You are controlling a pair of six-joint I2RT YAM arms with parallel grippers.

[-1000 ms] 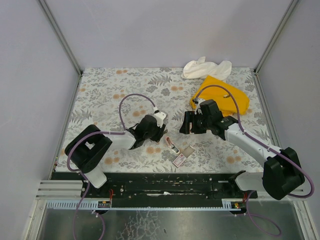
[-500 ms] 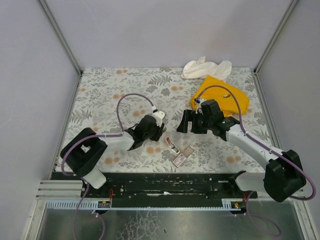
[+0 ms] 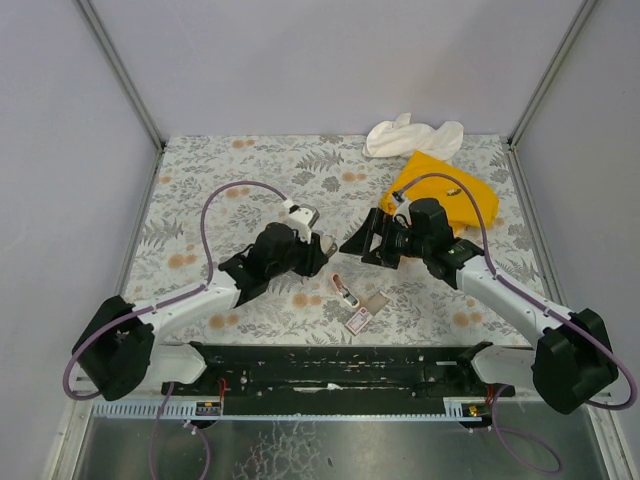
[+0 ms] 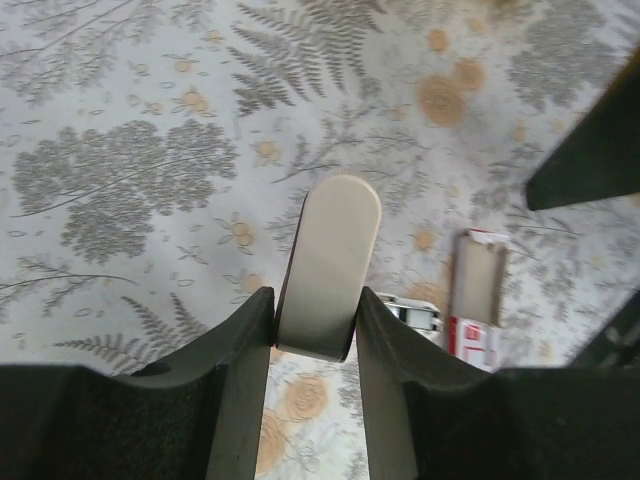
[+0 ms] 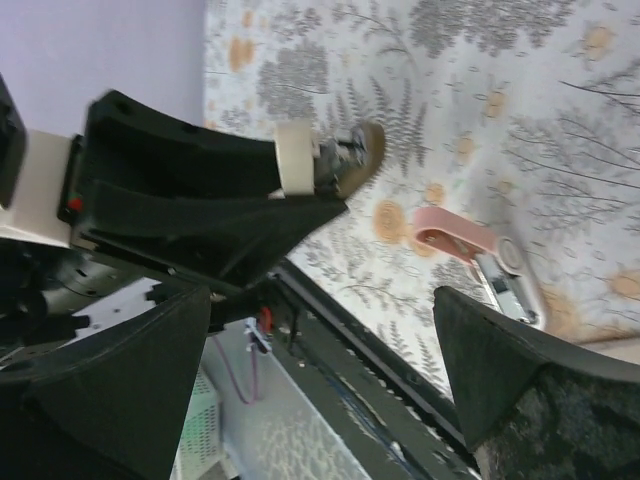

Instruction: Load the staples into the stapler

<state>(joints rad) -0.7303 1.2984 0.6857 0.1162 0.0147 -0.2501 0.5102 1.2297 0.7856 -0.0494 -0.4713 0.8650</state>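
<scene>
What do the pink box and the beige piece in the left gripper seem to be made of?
The pink box: probably thin cardboard, matte, with a tan raw-edged inner piece. The beige piece: seemingly smooth moulded plastic, faint sheen, rounded end.

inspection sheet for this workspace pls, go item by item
surface: flower-print table cover, lying flat
job's things: beige stapler in the left pincer; staple box beside a pink tool near the front edge, tan insert at its end
clutter: white cloth and yellow cloth at the far right
grippers: left pincer shut on the beige stapler; right pincer open, nothing in it
cables: purple cables looped over both arms
surroundings: plain grey walls
</scene>
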